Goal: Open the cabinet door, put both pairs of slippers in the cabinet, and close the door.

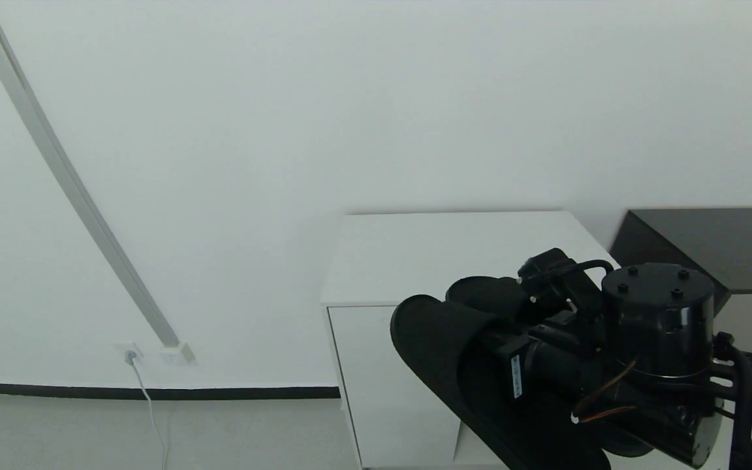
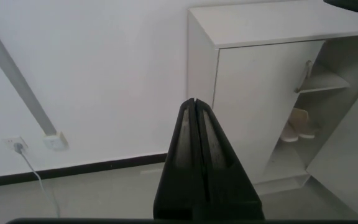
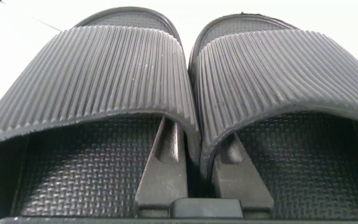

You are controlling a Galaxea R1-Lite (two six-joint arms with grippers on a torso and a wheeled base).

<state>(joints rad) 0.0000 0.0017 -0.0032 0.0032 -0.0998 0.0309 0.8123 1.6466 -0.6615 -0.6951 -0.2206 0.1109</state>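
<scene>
Slippers: black slippers (image 3: 123, 68) hang side by side in air before cabinet (image 1: 454, 254). Ribbed straps and rubbery soles look light and bendy. Right gripper (image 3: 197, 177) pinches their two inner edges together under straps. Hold is friction only, so expect pair to splay or slip if you bump doorframe. Left gripper (image 2: 194, 155) is closed, empty, apart from cabinet. Pale slippers (image 2: 300, 124) sit inside, below shelf (image 2: 328, 82). From head camera, arm hides opening; you cannot judge door's swing or free room.
</scene>
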